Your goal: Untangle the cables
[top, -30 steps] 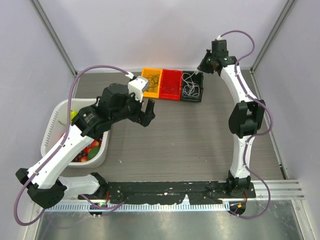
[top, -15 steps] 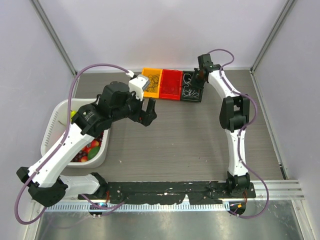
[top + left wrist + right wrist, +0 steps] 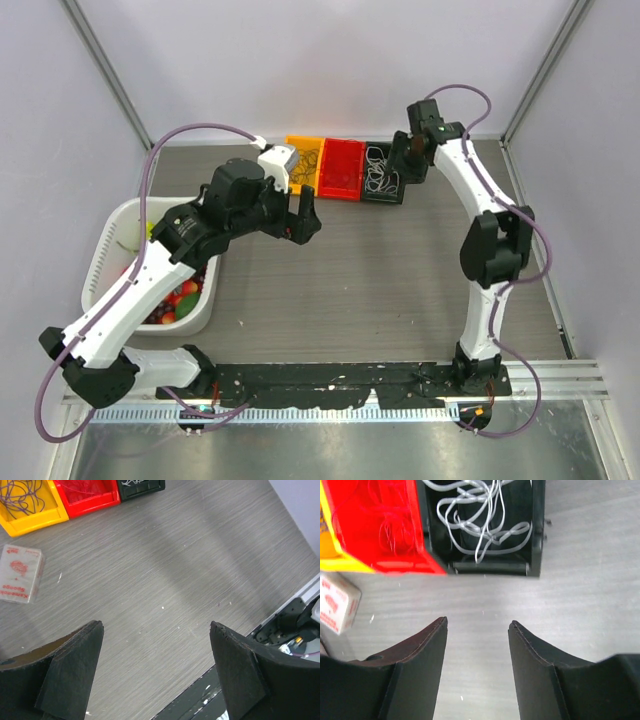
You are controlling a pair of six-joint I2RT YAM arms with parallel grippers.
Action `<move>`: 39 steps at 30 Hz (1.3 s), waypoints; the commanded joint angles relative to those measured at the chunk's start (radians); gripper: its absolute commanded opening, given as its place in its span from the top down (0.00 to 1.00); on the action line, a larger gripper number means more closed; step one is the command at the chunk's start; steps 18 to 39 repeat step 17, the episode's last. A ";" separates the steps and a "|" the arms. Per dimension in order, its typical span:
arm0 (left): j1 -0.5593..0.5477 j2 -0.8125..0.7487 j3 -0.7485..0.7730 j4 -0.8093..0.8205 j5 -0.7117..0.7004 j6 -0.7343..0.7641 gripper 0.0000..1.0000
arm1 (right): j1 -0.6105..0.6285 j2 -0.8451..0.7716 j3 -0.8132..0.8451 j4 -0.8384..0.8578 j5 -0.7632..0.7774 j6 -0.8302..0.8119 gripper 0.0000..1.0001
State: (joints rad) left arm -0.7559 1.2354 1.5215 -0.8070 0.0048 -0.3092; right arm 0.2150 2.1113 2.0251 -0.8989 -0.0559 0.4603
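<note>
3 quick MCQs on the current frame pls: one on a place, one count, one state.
1. Where do the white cables lie?
A) yellow bin
B) red bin
C) black bin

2. How many small bins stand in the far row?
A) two
B) three
C) four

3. How is the left gripper?
A) open, empty
B) shut on a cable
C) shut, empty

Answers:
1. C: the right wrist view shows them looped inside the black walls.
2. B: yellow, red and black bins sit side by side.
3. A: its fingers stand wide apart, with only the table between them.
</note>
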 commanded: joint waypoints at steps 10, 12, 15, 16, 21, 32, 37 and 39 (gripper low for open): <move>0.004 -0.164 -0.296 0.323 -0.054 -0.453 0.00 | 0.190 -0.810 -0.831 0.316 0.106 -0.039 0.25; 0.003 -0.229 -0.348 0.371 -0.092 -0.493 0.00 | 0.193 -0.927 -0.893 0.313 0.140 -0.026 0.23; 0.004 -0.319 -0.402 0.428 -0.185 -0.511 0.00 | 0.196 -1.138 -0.972 0.331 0.172 -0.017 0.19; 0.004 -0.350 -0.412 0.448 -0.228 -0.511 0.00 | 0.195 -1.224 -0.985 0.344 0.206 -0.006 0.19; 0.004 -0.382 -0.420 0.468 -0.268 -0.508 0.00 | 0.195 -1.278 -1.005 0.369 0.278 0.017 0.19; 0.004 -0.382 -0.420 0.468 -0.268 -0.508 0.00 | 0.195 -1.278 -1.005 0.369 0.278 0.017 0.19; 0.004 -0.382 -0.420 0.468 -0.268 -0.508 0.00 | 0.195 -1.278 -1.005 0.369 0.278 0.017 0.19; 0.004 -0.382 -0.420 0.468 -0.268 -0.508 0.00 | 0.195 -1.278 -1.005 0.369 0.278 0.017 0.19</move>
